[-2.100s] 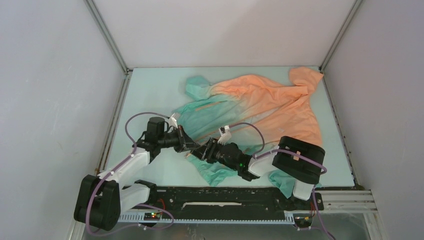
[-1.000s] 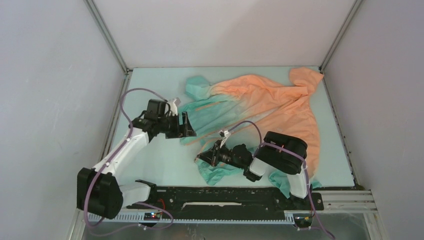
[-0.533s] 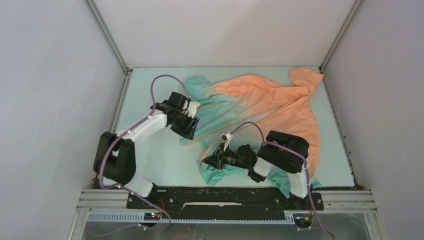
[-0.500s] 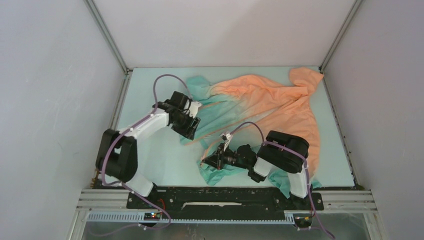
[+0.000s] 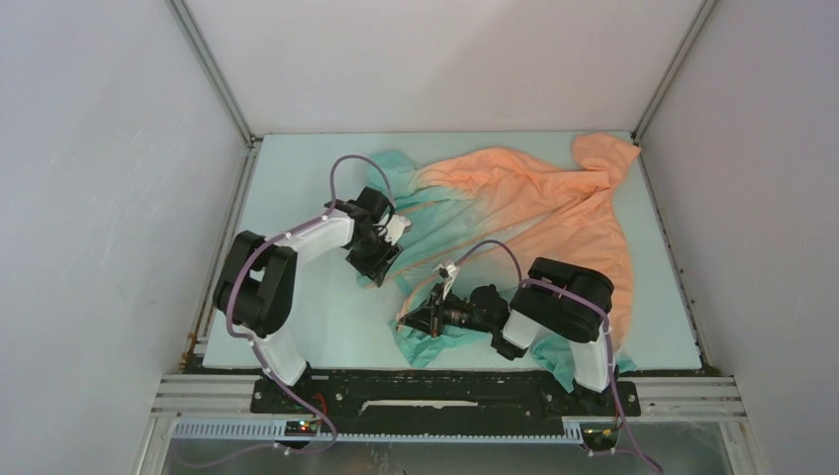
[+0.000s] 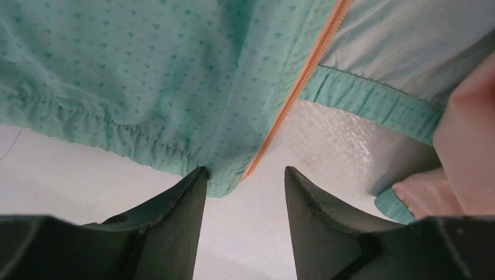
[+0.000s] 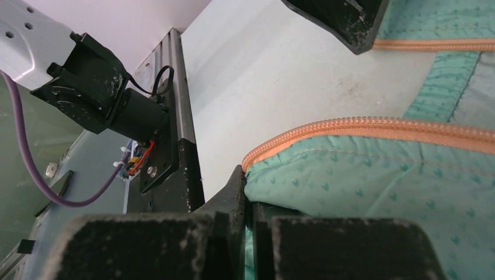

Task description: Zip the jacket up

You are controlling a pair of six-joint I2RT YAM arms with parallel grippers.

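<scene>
Left gripper (image 6: 245, 171) has been lowered to the one jacket's (image 5: 534, 198) hem, jaws parted; right gripper (image 7: 246, 195) is kept clenched on its zipper edge.

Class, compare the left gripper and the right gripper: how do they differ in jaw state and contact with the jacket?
The left gripper has jaws apart; the right gripper has jaws pressed together. The left gripper holds nothing, the jacket hem corner lying at its fingertips; the right gripper pinches teal fabric beneath an orange zipper edge. Both work at the jacket's teal end, beside zipper edges.
</scene>
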